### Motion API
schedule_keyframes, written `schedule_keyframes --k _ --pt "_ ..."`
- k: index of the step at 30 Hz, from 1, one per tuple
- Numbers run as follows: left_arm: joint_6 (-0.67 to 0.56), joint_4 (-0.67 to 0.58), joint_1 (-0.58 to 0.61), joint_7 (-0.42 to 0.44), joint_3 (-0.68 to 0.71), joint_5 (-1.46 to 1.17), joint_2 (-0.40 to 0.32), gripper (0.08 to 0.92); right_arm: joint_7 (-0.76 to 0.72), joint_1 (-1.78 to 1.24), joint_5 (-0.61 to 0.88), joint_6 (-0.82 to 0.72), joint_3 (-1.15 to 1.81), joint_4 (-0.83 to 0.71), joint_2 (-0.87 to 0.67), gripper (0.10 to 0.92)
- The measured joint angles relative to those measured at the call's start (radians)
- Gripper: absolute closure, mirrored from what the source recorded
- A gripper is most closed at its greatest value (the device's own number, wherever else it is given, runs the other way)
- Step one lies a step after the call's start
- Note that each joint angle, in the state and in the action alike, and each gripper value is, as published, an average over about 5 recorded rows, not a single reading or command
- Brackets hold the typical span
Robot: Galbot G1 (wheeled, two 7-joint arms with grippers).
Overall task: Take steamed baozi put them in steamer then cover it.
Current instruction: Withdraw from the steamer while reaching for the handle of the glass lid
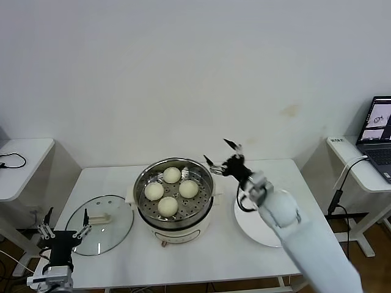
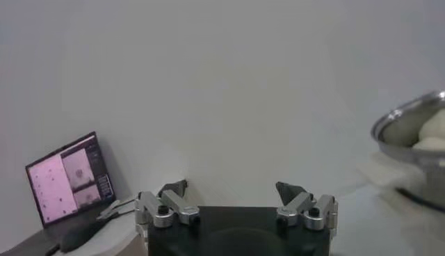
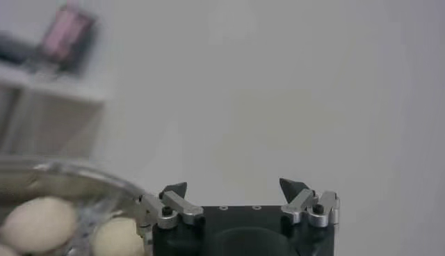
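Baozi (image 1: 171, 190), all four, sit in the steamer (image 1: 208, 183); glass lid (image 1: 101, 232) at nine o'clock awaits, while left gripper (image 1: 63, 228) and right gripper (image 1: 221, 154) gape empty.

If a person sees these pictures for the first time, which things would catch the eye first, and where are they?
First comes the steamer at the table's centre, uncovered, with four steamed baozi lying in its steel basket. The right end effector hangs open and empty beside its rim, above the bare white plate. The glass lid lies flat on the table to the left, near the open left end effector.
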Motion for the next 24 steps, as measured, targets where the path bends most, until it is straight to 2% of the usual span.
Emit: schedule_keyframes --k 12,24 --pt "-0.085 0.146 0.006 -0.023 -0.040 0.495 0.074 0.177 -0.070 -0.445 -0.021 0.061 0.442 0.113 0.206 0.203" --pt "-0.112 0.330 -0.053 -0.004 0.004 0.849 0.171 0.177 -0.078 -0.626 -0.029 0.109 0.638 0.136 0.316 0.203"
